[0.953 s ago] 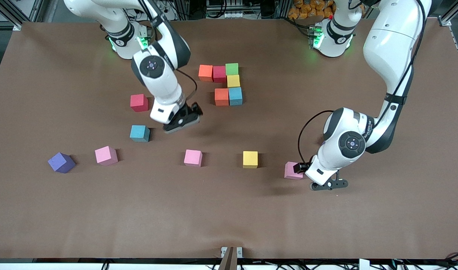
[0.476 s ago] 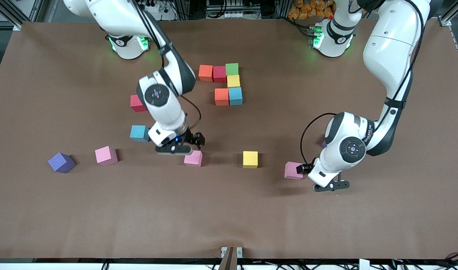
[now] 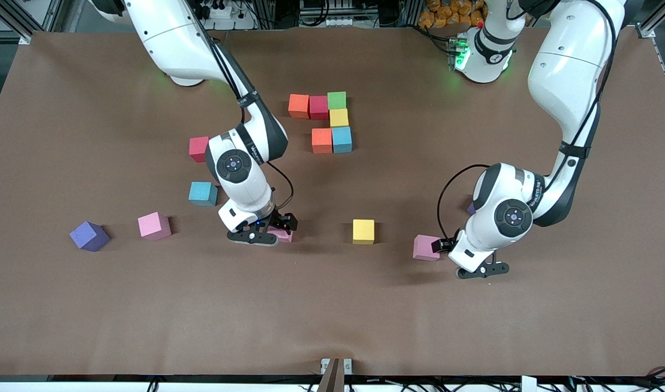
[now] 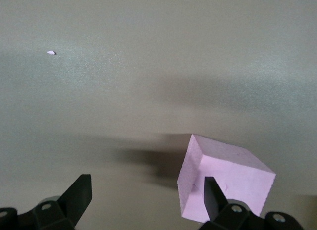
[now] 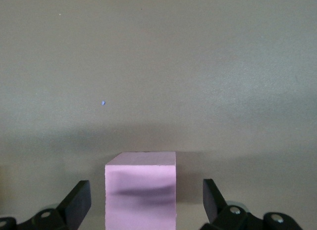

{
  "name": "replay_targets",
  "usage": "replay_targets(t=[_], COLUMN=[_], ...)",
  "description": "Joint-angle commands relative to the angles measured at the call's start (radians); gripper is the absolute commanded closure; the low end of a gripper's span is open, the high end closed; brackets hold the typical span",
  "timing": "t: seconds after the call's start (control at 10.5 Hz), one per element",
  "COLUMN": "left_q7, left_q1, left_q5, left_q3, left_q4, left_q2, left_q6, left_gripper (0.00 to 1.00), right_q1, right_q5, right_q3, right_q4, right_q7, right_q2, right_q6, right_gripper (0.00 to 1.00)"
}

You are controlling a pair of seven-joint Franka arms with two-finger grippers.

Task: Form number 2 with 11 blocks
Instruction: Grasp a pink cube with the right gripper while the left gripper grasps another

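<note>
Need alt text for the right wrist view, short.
A pink cube sits on the brown table, centred between the open fingers of the right gripper, which are spread to either side of it without touching. The rest of the view is tabletop with the cube's shadow.

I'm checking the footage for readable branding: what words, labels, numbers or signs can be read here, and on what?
Right arm: dark lettering on its wrist link, too small to read.
Left arm: dark lettering on its wrist link, too small to read.
The blocks and the table: no text, labels or signs.
Wrist views: the pink cube and the other pink cube carry none.
</note>
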Motion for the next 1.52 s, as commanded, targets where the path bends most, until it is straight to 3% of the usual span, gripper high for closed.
replay_targets(t=[0.0,1.43], left_q7=[-0.011,-0.013], left_q1=[-0.008,-0.011], left_q5=[0.019,0.021], left_q3=[0.005,0.005], left_q4=[0.010,0.010], left_q2=[0.003,0.010], left_q6=[-0.014,-0.014], left_gripper=[0.00,0.00], right_q1=[-0.012,0.019], right_q5=[0.017,0.073], right_q3=[0.012,0.009], right_q4=[0.030,0.052], right_q7=[0.011,0.009], right_q2=[0.020,0.097], right_q6=[-0.016,-0.011], right_gripper=[0.00,0.00])
